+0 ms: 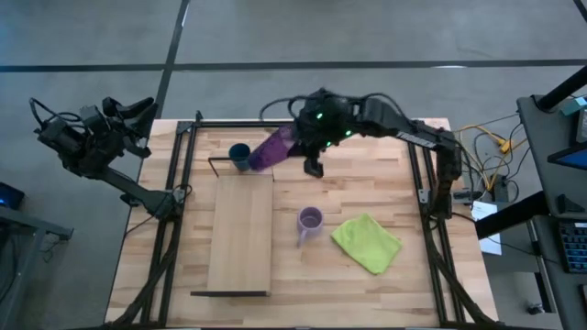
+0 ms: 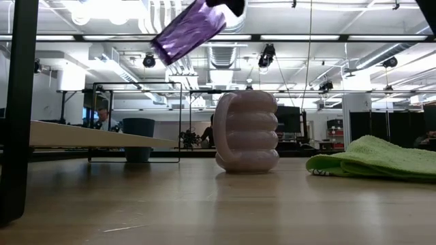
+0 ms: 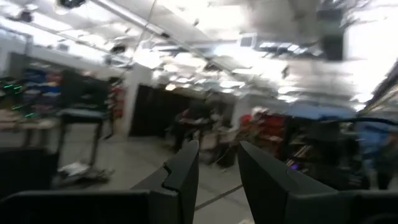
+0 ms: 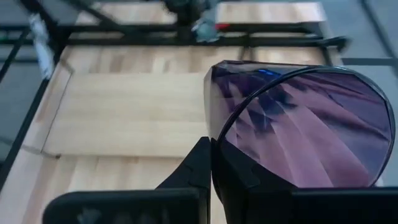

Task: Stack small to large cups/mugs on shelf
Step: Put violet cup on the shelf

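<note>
The desk [image 1: 367,183] is a butcher-block top, and on it lies the shelf [image 1: 241,234], a long pale wooden board with thin dark brackets at its ends. I take the shelf as landmark. Nothing stands on it yet, so by my judgement no cup has been placed and the whole stacking is still to do.

The right hand [image 1: 295,142] grips the purple tumbler [image 1: 271,149] by its rim, one finger inside and one outside. It holds the tumbler tilted in the air just beyond the shelf's far end, mouth toward the arm, base slanting down toward the shelf. The tumbler is tall, translucent and faceted.

The left hand [image 3: 217,168] hangs off the desk, well out from the shelf's far left corner, its fingers parted with nothing between them.

The green cloth [image 1: 367,243] lies crumpled to the shelf's right, past the mug.

The lilac mug [image 1: 309,220] stands upright just right of the shelf's middle, its body ribbed in rounded rings.

The dark blue cup [image 1: 239,154] sits upright at the shelf's far end, close beside the tumbler's base.
</note>
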You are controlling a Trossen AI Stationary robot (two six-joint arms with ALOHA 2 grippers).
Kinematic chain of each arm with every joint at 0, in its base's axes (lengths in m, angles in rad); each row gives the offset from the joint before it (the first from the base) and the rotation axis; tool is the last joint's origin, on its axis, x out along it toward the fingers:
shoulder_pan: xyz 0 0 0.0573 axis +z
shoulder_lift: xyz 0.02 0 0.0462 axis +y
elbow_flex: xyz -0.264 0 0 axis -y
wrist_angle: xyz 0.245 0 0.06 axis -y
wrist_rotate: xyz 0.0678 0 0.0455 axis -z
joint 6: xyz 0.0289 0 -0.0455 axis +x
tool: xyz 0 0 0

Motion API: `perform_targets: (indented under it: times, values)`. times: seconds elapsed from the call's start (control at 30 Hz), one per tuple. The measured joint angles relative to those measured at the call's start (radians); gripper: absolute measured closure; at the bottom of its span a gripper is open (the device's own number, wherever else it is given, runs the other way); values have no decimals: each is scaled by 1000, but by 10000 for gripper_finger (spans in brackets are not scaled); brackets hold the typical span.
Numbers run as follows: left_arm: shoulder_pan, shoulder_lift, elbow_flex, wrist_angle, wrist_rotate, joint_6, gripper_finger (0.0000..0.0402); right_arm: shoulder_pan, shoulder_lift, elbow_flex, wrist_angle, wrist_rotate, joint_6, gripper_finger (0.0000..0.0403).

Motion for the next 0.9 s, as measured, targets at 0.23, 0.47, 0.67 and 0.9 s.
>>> perform_targets:
  times: [0.23, 0.47, 0.67, 0.9]
  values:
    - [0, 27, -1, -229, -132, -192, 301, 29, 95, 30, 0, -17, -53, 394]
    - [0, 78, -4, -648, -132, -727, 301, 38, 192, 131, 2, -19, -52, 394]
    - [0, 149, -40, -819, -126, -1054, 301, 41, 264, 174, 9, -54, -37, 394]
    - [0, 210, -128, -825, -29, -1273, 301, 41, 300, 174, 6, -54, -33, 394]
